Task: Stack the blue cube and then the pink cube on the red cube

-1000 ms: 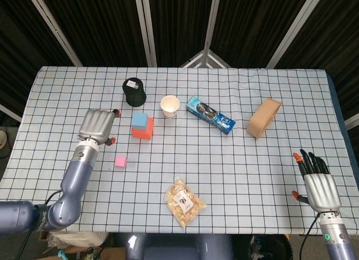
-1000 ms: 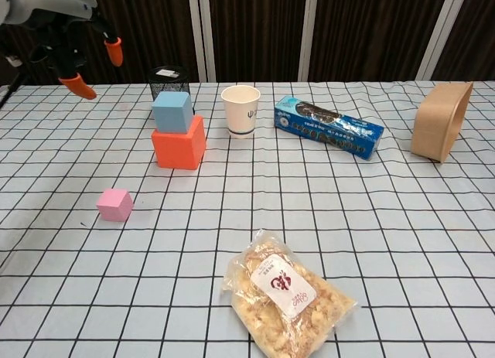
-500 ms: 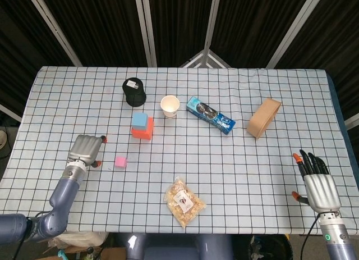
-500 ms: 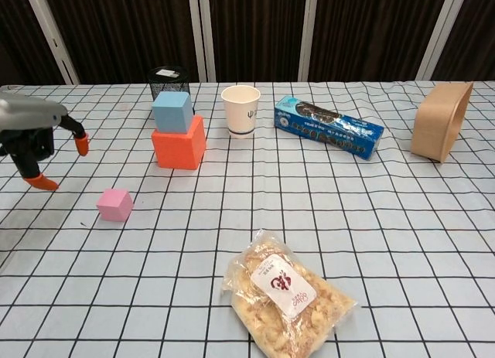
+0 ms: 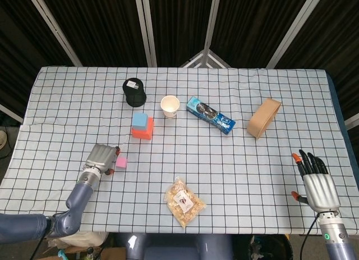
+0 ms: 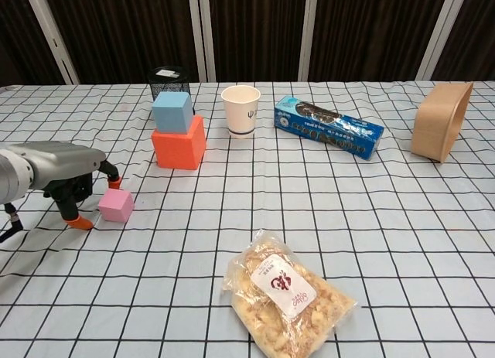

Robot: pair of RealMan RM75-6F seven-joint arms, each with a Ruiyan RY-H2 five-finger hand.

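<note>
- The left hand (image 5: 101, 158) has come down and inward since the earlier frames: a second ago it was raised near the stacked cubes, half a second ago it was further out at the desk's left edge, and now it sits low on the desk (image 5: 235, 159), right beside the pink cube (image 5: 121, 162).
- In the chest view the left hand (image 6: 66, 172) has its orange-tipped fingers (image 6: 77, 221) curled down on the cube's near-left side, another tip behind it; whether they touch the pink cube (image 6: 116, 205) I cannot tell, but it seems not yet grasped, so the hand reads as released, fingers apart.
- The pink cube has not shifted; it lies flat on the checked cloth at about 7 o'clock from the stack.
- The blue cube (image 5: 139, 121) sits on the red cube (image 5: 143, 130), as before, toward its far-left corner; in the chest view the blue cube (image 6: 172, 111) is upright on the red cube (image 6: 179, 144).
- The right hand (image 5: 317, 183) is unchanged at the desk's near-right edge, palm flat, fingers spread, holding nothing.
- Unmoved: black mesh cup (image 5: 134, 91) at 11 o'clock of the stack, paper cup (image 5: 170, 106) at 2 o'clock, blue biscuit packet (image 5: 210, 114), tan bowl (image 5: 263, 118) on its side, snack bag (image 5: 184, 200) near the front edge.
</note>
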